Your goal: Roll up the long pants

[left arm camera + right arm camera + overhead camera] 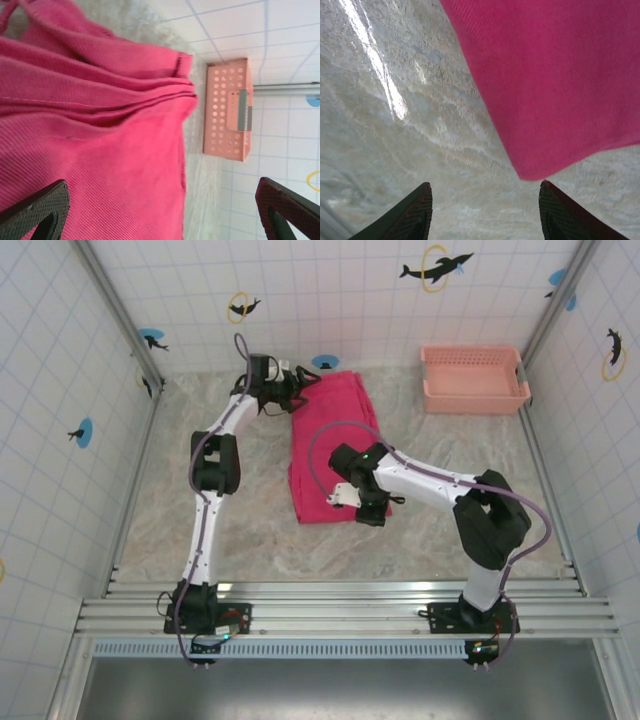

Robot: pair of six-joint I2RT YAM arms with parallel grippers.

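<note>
long pants flat in top view, layered folds and basket past wide-apart left tool, right tool also apart

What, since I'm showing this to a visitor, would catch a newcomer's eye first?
The bright magenta pants, folded into a long strip mid-table, stand out most. An open gripper sits at each end: the left gripper over the far end, the right gripper just off the near corner. A pink basket stands in the far right corner.
</note>
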